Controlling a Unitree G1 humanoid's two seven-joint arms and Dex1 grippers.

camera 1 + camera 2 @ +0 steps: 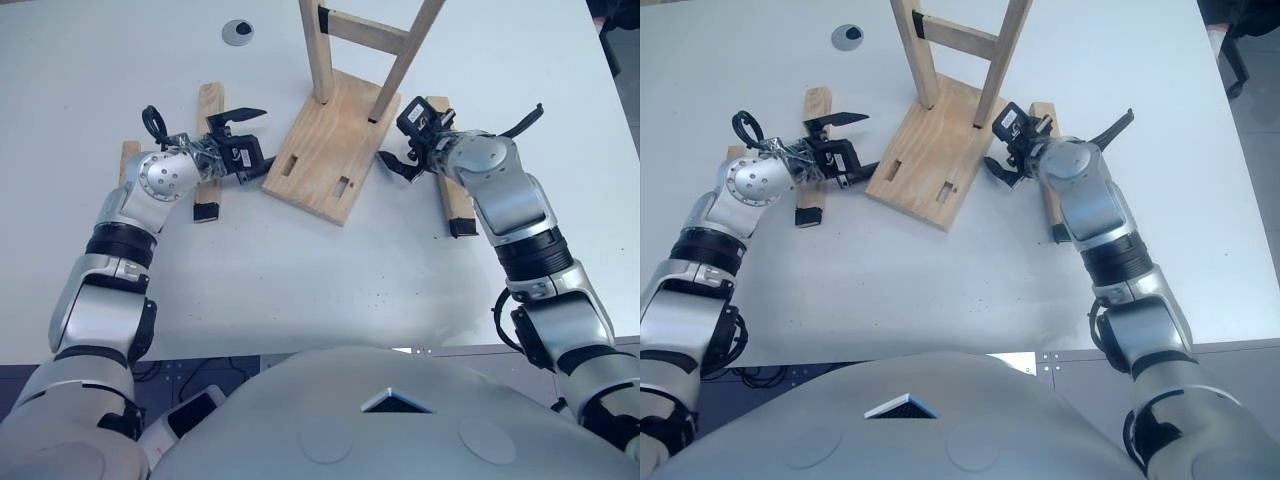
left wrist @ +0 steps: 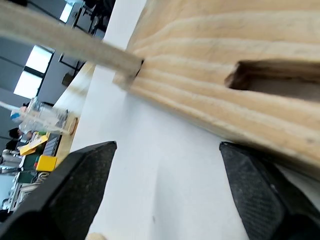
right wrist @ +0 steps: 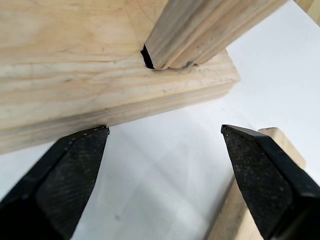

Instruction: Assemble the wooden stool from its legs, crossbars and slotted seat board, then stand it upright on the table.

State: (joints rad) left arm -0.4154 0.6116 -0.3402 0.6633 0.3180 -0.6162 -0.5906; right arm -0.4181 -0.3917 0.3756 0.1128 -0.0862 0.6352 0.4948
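Observation:
The slotted seat board [image 1: 318, 150] lies flat on the white table. Two legs [image 1: 318, 50] stand in its far slots, joined by a crossbar [image 1: 365, 32]. Two near slots [image 1: 343, 186] are bare. My left gripper [image 1: 260, 145] is open beside the board's left edge, with the board [image 2: 225, 65] just beyond its fingertips [image 2: 75, 190]. At the board's right edge my right gripper [image 1: 445, 145] is open, facing the corner where a leg [image 3: 200, 30] enters its slot. Neither gripper holds anything.
A loose leg [image 1: 208, 140] with a black foot and a short wooden piece [image 1: 128, 158] lie under my left arm. Another loose leg [image 1: 455, 200] lies beneath my right wrist. A grey round cap [image 1: 238, 32] sits in the table at the far left.

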